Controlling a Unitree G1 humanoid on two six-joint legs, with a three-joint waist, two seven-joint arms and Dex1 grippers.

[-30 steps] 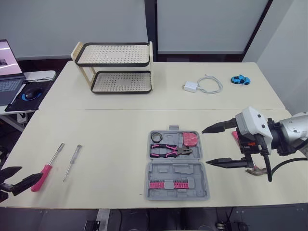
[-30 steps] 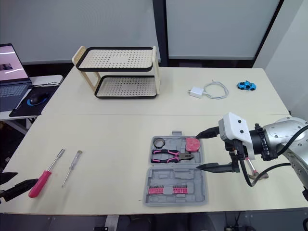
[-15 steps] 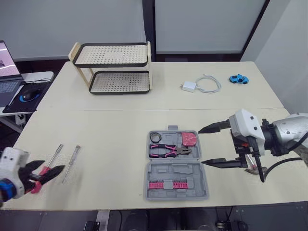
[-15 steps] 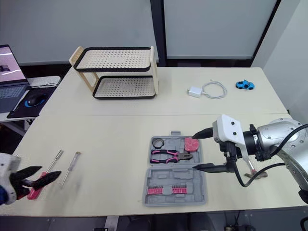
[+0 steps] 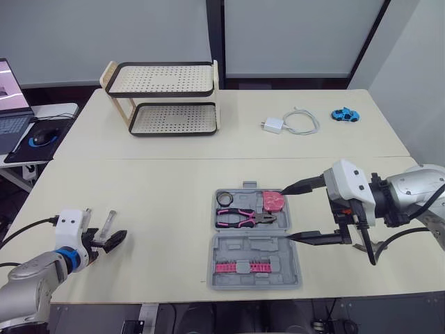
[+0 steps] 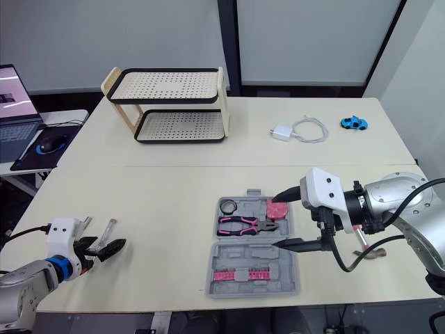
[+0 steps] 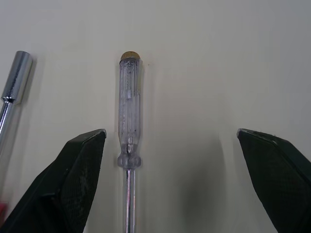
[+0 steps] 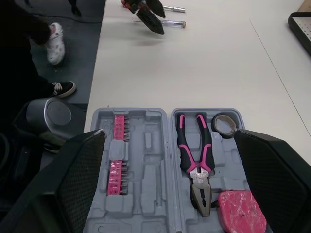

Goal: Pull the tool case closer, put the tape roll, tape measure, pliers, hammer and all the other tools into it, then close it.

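The grey tool case (image 5: 254, 245) lies open near the table's front edge. In it are a tape roll (image 5: 224, 198), pink-handled pliers (image 5: 245, 218), a pink tape measure (image 5: 274, 201) and a row of pink bits (image 5: 236, 266). My right gripper (image 5: 286, 214) is open at the case's right side, its fingertips reaching over that edge. A hammer (image 6: 370, 255) lies mostly hidden behind that arm. At the front left my left gripper (image 7: 175, 170) is open over a clear-handled screwdriver (image 7: 129, 116). A metal nut driver (image 7: 12, 97) lies just beside it.
A two-tier perforated rack (image 5: 163, 97) stands at the back left. A white charger with cable (image 5: 292, 123) and a blue toy car (image 5: 345, 115) lie at the back right. A laptop (image 5: 10, 83) and mouse (image 5: 38, 137) sit on a side desk to the left.
My left gripper came down and moved right onto the screwdrivers, covering the pink handle. My right gripper stayed almost still at the case's right edge.
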